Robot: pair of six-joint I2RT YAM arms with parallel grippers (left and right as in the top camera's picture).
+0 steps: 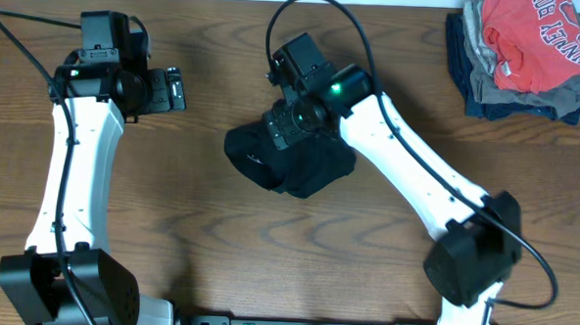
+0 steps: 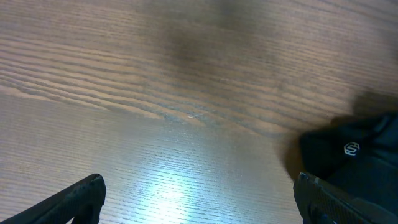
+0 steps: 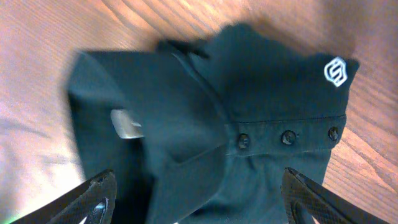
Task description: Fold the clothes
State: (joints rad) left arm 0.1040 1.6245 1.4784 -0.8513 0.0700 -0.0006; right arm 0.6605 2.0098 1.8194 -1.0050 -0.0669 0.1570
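While the left arm runs up the left edge of the overhead frame, its left gripper points toward the middle from the upper left. Its fingers are spread wide, with only bare wooden table between them. At the right edge of the left wrist view, a dark corner of the black garment shows, lying near the gripper but apart from it.

At the centre of the overhead frame the garment lies bunched in a loose heap on the table. The right gripper is directly above its upper middle part. In the right wrist view its fingers are spread apart at the lower corners, clamping nothing, with cloth filling the space between. A small white logo sits upper right, three buttons run along a placket, and a pale tag shows at left.

In the upper right corner of the overhead frame sits a stack of folded clothes, with a red T-shirt on top, well apart from the garment.
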